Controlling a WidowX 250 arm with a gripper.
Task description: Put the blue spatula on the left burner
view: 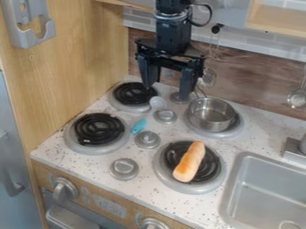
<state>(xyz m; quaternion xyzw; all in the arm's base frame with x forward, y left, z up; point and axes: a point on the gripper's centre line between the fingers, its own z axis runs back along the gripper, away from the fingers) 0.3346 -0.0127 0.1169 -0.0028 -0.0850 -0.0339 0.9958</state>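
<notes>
Gripper (167,91): we see it above the white top (90,166), its two fingers (188,84) wide apart.
Blue spatula (139,125): we see it lying between the knobs (147,139) and the burners (99,129) by the wood wall (83,58).
Pot (212,115): on a burner (232,129).
Bread (189,162): on another burner (210,169).

A blue-handled spatula (139,125) with a gray head lies on the speckled tabletop (90,163), head toward the far side, handle beside the near left burner (99,129), a black coil on gray.
</notes>
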